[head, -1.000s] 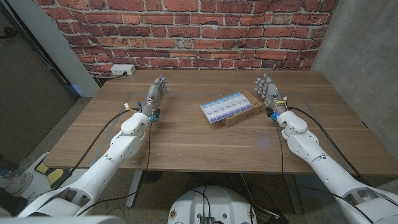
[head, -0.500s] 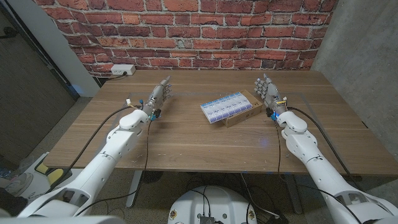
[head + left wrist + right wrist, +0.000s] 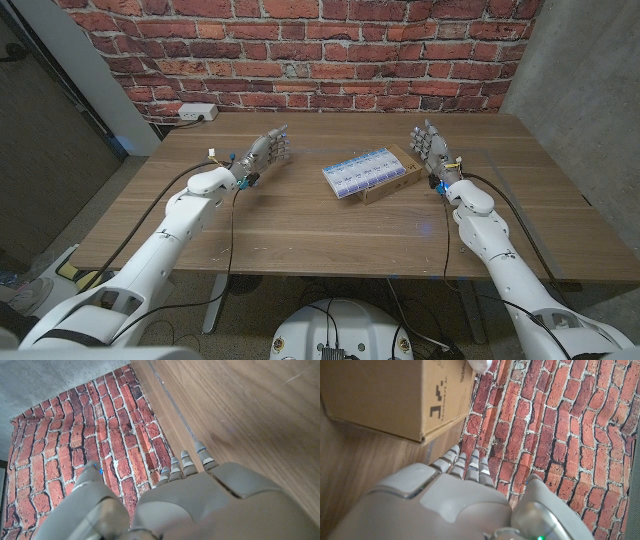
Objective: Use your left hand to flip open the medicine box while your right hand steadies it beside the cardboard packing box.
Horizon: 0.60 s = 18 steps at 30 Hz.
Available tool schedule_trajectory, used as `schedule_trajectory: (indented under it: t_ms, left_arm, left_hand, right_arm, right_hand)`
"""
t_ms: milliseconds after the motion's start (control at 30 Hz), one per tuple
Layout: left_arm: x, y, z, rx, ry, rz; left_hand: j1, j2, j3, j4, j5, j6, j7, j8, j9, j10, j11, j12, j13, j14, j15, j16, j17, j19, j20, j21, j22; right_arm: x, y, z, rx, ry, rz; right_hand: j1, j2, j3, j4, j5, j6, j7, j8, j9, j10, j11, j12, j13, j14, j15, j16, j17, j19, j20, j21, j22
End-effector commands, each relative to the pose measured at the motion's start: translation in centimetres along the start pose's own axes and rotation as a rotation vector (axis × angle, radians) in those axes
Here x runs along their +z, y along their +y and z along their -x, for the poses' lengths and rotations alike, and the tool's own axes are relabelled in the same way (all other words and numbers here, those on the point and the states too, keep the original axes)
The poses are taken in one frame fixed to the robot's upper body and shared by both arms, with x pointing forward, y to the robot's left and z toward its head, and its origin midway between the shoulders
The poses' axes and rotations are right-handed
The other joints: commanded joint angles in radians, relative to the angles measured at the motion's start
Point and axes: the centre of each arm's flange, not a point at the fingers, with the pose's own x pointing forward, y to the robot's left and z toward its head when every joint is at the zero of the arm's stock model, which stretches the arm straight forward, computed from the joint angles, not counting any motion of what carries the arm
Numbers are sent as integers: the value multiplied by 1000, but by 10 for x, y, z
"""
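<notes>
Brick wall (image 3: pixel 300 40) stands behind the wooden table (image 3: pixel 300 225), with a white power strip (image 3: pixel 196 112) near the table's far left corner. My left hand (image 3: pixel 266 152) is raised over the left half of the table, fingers apart and reaching toward the middle, with nothing in it; it is well apart from the work. At the table's middle, toward the far edge, lies the medicine box (image 3: pixel 367 171), a flat white-and-blue pill organiser with rows of small lidded cells, resting on top of the cardboard packing box (image 3: pixel 393 180) rather than beside it on the wood. I judge it light, stiff plastic and somewhat slick, so it would likely skate or tip off the carton if I pried at it unsupported. The lids probably hinge along one long side, though I cannot tell which from here; the free lip is where my left fingertips should catch. My right hand (image 3: pixel 430 148) stands just beside the carton's right end, fingers spread and upright, holding nothing, not touching it as far as I can see. It should press on the organiser's right end, clear of the lids.
</notes>
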Motion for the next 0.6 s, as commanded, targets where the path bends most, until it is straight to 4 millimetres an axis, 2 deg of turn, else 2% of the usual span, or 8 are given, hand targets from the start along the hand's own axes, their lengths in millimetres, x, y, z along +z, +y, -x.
schedule_trajectory:
  t_ms: [33,133,233,333,400,433,600]
  left_arm:
    - [10,-5,-11,-156,62,-75]
    - [12,-6,-13,-187,86,-90]
    - [13,-8,-14,-214,111,-109]
    - [13,-9,-15,-251,132,-107]
    - [13,-9,-16,-271,137,-101]
    - [12,-10,-17,-281,139,-94]
    - [13,-12,-19,-325,143,-88]
  left_hand:
    - [14,-11,-8,-12,-1,47,-12,20,3,19,8,8,2,22,1,3,1,50,-44,2,1]
    - [19,-21,-18,-16,0,76,20,25,3,56,1,15,1,51,-13,8,-2,101,-65,8,-2]
    - [18,-27,-26,-17,0,104,31,31,4,82,1,20,1,78,-15,13,-4,141,-65,13,-5]
    - [13,-32,-37,-15,1,152,28,44,5,119,9,28,0,114,-13,21,-5,173,-50,12,-6]
    - [8,-34,-44,-13,1,166,37,46,6,143,15,33,0,138,-11,26,-5,188,-37,10,-6]
    - [6,-34,-49,-11,2,189,46,52,7,164,15,37,0,156,-9,30,-5,214,-28,13,-6]
    - [7,-28,-53,-9,2,238,52,66,9,196,17,41,0,193,-7,38,-4,245,-15,11,-6]
  right_arm:
    - [-3,-3,4,-9,1,-4]
    - [-3,-4,6,-11,0,-4]
    - [-3,-5,7,-14,-1,-5]
    - [-3,-5,8,-16,-1,-6]
    - [-3,-6,9,-16,-2,-6]
    - [-3,-6,10,-16,-2,-6]
    - [-3,-6,12,-17,-4,-8]
  right_hand:
    - [14,1,1,-4,2,6,-1,7,1,5,6,6,2,-1,7,4,4,5,6,3,1]
    - [14,2,1,-5,2,7,0,7,1,6,7,7,2,0,8,4,4,6,8,3,1]
    - [15,2,1,-6,2,7,0,7,2,6,6,7,2,-1,7,4,4,5,7,3,1]
    - [15,2,0,-7,1,8,0,8,2,6,6,7,2,-1,8,4,4,6,8,3,2]
    - [16,2,0,-8,1,7,0,7,2,6,6,7,2,0,6,4,4,6,7,3,2]
    - [16,2,0,-8,1,7,0,7,2,6,6,7,2,0,6,4,4,6,7,3,2]
    - [16,2,0,-9,1,8,0,8,2,7,7,8,2,0,6,4,4,6,7,3,2]
